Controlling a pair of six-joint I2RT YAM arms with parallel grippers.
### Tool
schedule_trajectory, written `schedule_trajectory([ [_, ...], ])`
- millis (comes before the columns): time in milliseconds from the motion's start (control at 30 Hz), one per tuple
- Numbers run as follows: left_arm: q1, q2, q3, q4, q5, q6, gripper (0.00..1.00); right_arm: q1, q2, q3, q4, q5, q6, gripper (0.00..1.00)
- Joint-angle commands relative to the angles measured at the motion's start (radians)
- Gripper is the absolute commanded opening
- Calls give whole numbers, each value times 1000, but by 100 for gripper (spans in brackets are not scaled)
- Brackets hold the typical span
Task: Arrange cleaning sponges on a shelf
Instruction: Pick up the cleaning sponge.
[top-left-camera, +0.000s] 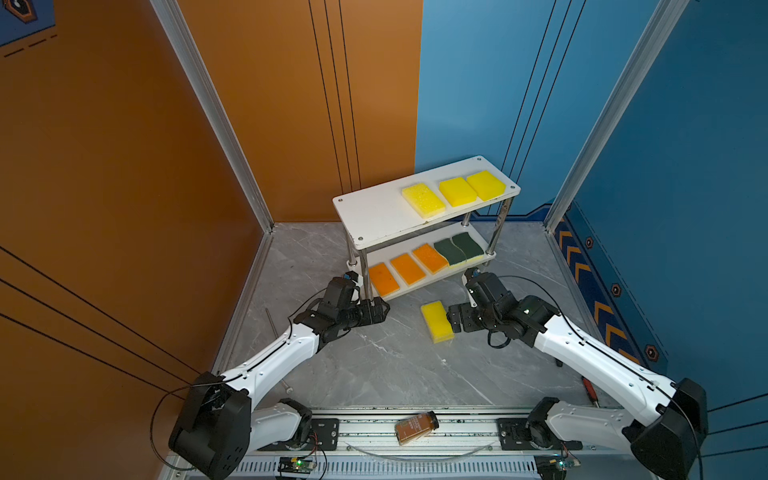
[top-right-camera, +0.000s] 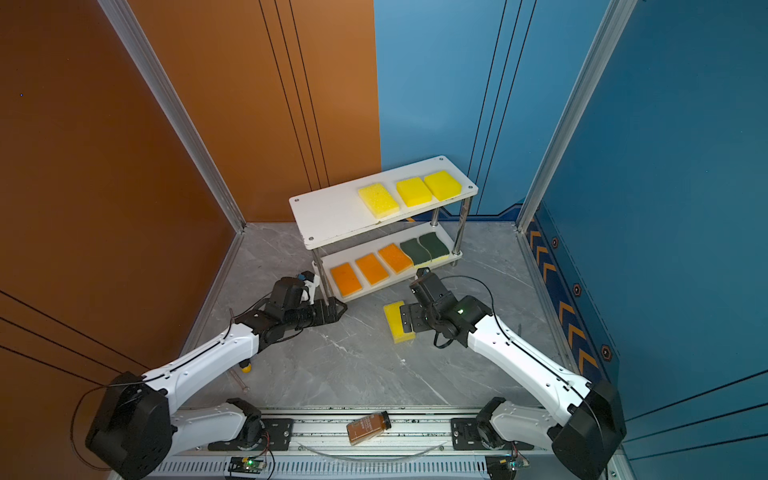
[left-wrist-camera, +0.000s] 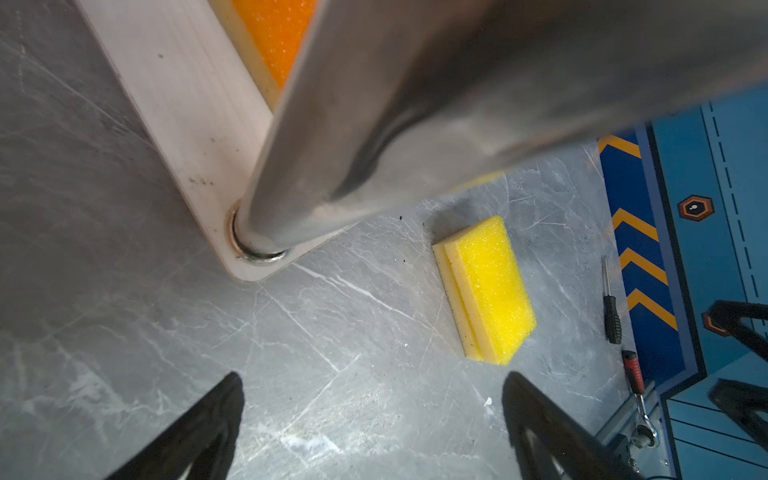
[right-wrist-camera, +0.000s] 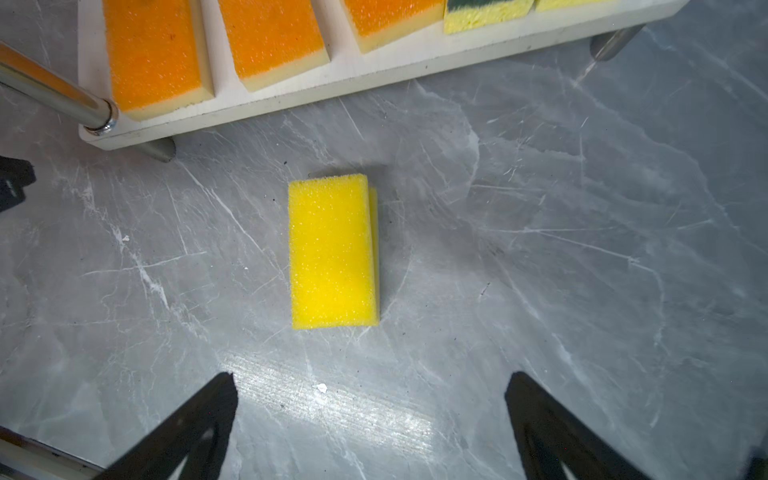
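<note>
Right gripper, jaws spread wide and empty, hovers squared up to a bright yellow rectangular foam sponge (possibly two stacked) lying just ahead; beyond, the white two-tier chrome-legged shelf has top-board room beside matching yellows.

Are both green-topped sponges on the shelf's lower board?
Yes, one green-topped sponge and the other green-topped sponge lie side by side on the lower board.

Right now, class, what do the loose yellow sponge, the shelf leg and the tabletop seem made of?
Yellow sponge: matte open-pored foam, visibly speckled. Shelf leg: shiny metal tube, likely chrome, showing reflections. Tabletop: glossy grey veined surface; marble or printed laminate, cannot tell.
</note>
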Motion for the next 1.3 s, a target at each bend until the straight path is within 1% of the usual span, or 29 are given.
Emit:
schedule_trajectory([
  [0, 7, -20, -4, 3, 15, 14, 98, 7, 38, -1, 92, -14, 41, 100],
  [267, -1, -18, 1, 3, 8, 0, 98, 7, 201, 19, 119, -100, 2, 100],
  [300, -2, -18, 5, 2, 5, 2, 98, 21, 220, 22, 126, -104, 0, 100],
  [333, -2, -19, 7, 0, 4, 2, 98, 39, 235, 25, 127, -104, -2, 100],
  [633, -6, -8, 6, -4, -4, -1, 98, 80, 368, 57, 132, -58, -33, 100],
  [1133, -10, -3, 18, -12, -33, -31, 98, 67, 495, 118, 133, -22, -92, 100],
  [1267, -13, -1, 20, -4, -32, -44, 98, 56, 509, 115, 138, -22, -104, 98],
])
